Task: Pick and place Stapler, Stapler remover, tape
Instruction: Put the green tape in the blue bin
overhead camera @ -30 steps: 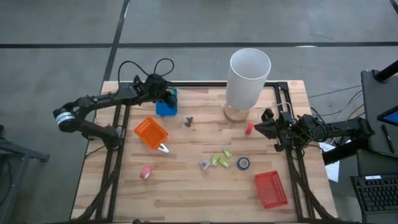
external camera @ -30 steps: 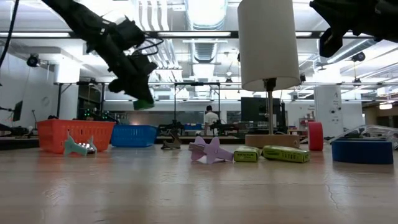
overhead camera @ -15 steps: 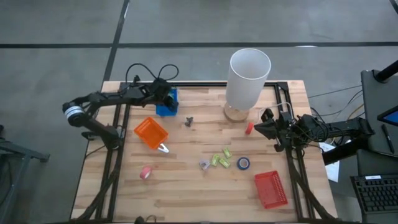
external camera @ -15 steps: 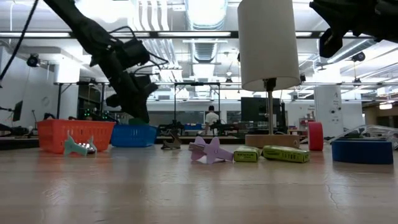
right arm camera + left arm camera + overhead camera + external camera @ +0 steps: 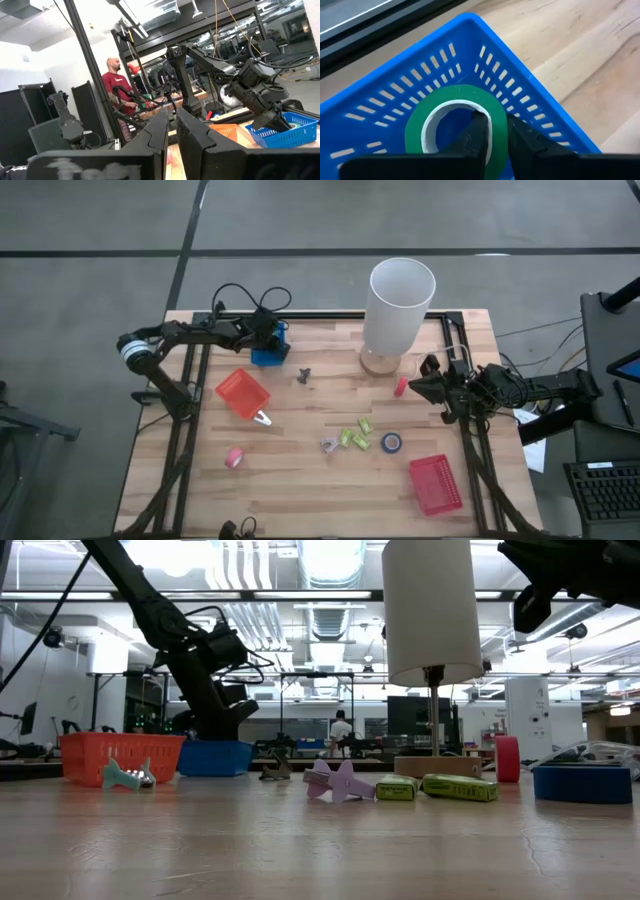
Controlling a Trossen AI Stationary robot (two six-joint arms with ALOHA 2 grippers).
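My left gripper (image 5: pixel 492 131) is down in the blue basket (image 5: pixel 530 90) at the table's back left, fingers narrow and pinching the wall of a green tape roll (image 5: pixel 455 125) (roll lies flat inside the basket). Right gripper (image 5: pixel 418 384) waits at the right edge, fingers closed on nothing. Out on the table: blue tape (image 5: pixel 391 442) front right, pink tape (image 5: pixel 234 457) front left, red tape (image 5: pixel 401 386) near the white lamp (image 5: pixel 400 300). Orange basket (image 5: pixel 243 394) sits left of centre.
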